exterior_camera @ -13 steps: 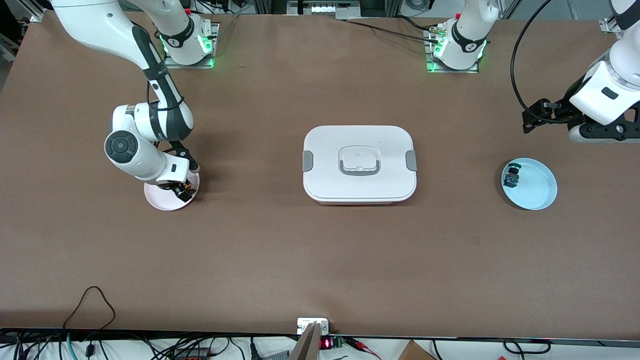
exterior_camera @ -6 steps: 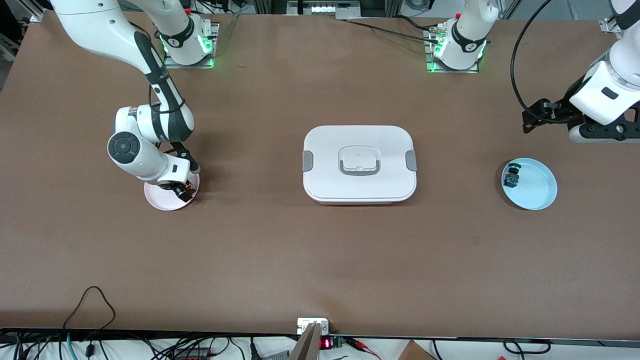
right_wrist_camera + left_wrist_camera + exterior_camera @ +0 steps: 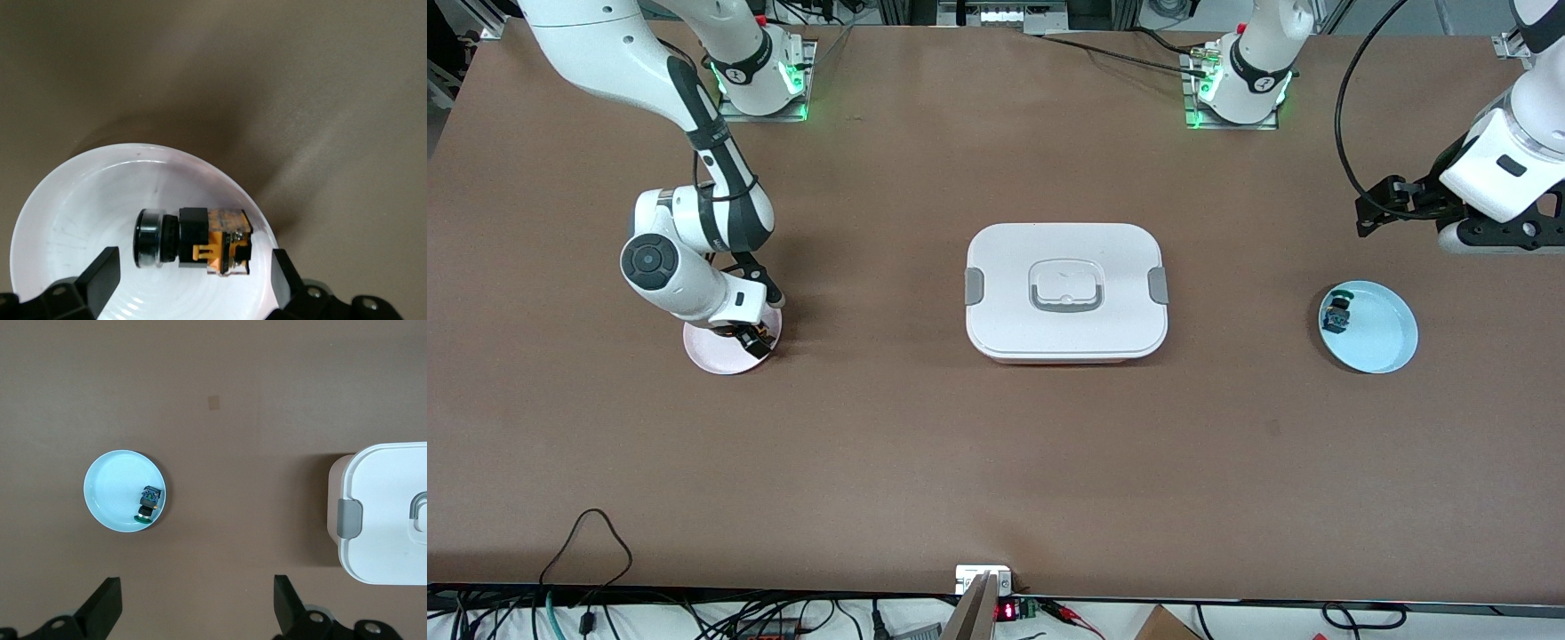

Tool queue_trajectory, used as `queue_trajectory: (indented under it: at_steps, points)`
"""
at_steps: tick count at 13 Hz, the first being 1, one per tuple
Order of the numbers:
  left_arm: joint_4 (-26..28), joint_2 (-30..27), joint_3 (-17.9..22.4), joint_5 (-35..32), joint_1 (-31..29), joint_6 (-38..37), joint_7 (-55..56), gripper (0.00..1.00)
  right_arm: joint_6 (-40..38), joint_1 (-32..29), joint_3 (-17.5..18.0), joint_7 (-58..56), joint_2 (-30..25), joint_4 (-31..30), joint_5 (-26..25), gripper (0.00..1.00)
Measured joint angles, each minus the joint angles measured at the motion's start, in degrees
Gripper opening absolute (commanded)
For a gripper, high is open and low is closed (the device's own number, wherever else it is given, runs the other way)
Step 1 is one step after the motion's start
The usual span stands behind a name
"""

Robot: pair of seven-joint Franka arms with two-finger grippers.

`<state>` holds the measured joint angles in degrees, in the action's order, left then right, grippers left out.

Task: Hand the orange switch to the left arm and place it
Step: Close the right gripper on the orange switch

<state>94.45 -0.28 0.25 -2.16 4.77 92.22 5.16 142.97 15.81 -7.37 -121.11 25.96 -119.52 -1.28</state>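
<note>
Lying on its side in the pink plate (image 3: 60, 200) at the right arm's end, the orange switch (image 3: 193, 239) looked light, rigid, slick plastic; the squarish black-orange body seemed the best hold. Right gripper (image 3: 190, 280) hovered over it, jaws wide. White box (image 3: 1066, 292) sat mid-table. Left gripper (image 3: 197, 610) waited wide open above the blue plate (image 3: 107, 500).
</note>
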Motion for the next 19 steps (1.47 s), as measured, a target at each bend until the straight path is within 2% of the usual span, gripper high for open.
queue_trajectory:
  at_steps: [18, 19]
  points:
    - [0.00, 0.00, 0.00, 0.00, 0.00, 0.00, 0.00, 1.00, 1.58, 0.02, 0.19, 0.49, 0.47, -1.06, 0.23, 1.00]
    - [0.00, 0.00, 0.00, 0.00, 0.00, 0.00, 0.00, 1.00, 1.71, 0.02, 0.20, 0.53, 0.53, -1.17, 0.31, 0.94]
